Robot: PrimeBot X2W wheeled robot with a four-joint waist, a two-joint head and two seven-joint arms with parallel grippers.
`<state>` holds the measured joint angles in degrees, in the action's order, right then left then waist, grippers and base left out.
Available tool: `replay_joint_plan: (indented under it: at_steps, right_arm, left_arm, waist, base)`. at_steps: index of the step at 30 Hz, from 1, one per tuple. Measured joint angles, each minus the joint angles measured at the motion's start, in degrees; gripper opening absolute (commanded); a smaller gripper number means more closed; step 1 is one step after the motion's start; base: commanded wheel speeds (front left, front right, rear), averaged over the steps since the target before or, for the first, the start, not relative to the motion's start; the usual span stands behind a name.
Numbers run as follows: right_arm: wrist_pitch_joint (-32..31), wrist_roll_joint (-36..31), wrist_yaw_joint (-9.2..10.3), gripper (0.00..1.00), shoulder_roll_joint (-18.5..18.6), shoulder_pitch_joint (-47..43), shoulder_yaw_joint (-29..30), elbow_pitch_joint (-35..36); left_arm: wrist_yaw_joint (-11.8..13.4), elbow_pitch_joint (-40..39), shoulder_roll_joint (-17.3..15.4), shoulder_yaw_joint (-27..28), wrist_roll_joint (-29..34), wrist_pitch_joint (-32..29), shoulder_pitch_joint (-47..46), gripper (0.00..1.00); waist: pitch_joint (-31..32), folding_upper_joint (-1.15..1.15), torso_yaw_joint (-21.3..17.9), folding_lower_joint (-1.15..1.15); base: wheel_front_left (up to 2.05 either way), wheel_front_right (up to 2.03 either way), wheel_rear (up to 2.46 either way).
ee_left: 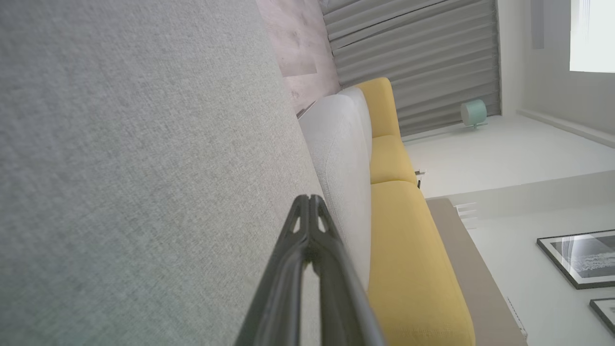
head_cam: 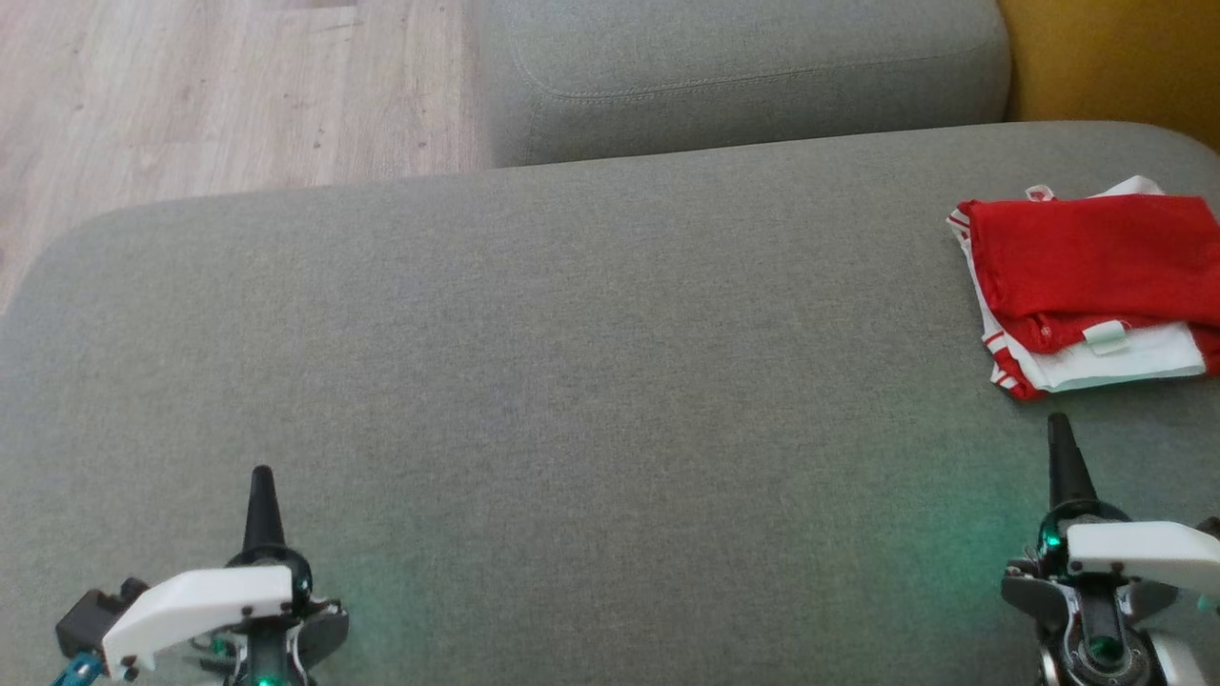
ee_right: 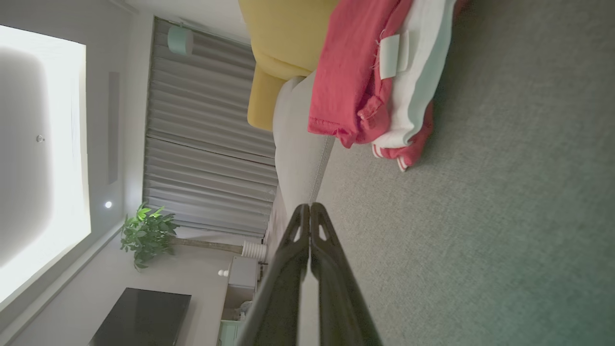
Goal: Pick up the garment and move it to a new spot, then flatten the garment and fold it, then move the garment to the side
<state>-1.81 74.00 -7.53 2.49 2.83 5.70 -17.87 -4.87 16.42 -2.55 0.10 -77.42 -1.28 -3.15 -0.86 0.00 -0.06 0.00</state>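
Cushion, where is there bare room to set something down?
The cushion is bare from its left edge across to the garment, including between the left gripper and right gripper. Crowded only at the far right, where the folded garment lies.

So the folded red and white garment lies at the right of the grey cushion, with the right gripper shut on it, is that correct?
Not quite: the right gripper is shut on nothing, apart from the garment, with bare grey cushion between them in the head view. The rest holds.
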Motion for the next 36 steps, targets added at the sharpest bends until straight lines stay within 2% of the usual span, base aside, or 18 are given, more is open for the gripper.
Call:
replay_joint_plan:
  at_steps: [27, 36]
  right_arm:
    - [-4.34, 17.45, 0.0, 0.0, 0.0, 0.12, 1.91, 1.49]
    - [-4.34, 17.77, 0.0, 0.0, 0.0, 0.12, 1.98, 1.63]
  left_arm:
    - [-2.23, -0.26, 0.01, 3.77, -14.6, -4.48, -0.06, 0.0]
    - [-2.24, -0.27, 0.01, 3.82, -14.88, -4.7, -0.07, 0.0]
  waist:
    - [0.69, 0.0, 0.06, 0.0]
    - [0.69, 0.0, 0.06, 0.0]
  base:
    - [0.0, 0.0, 0.0]
    - [0.0, 0.0, 0.0]
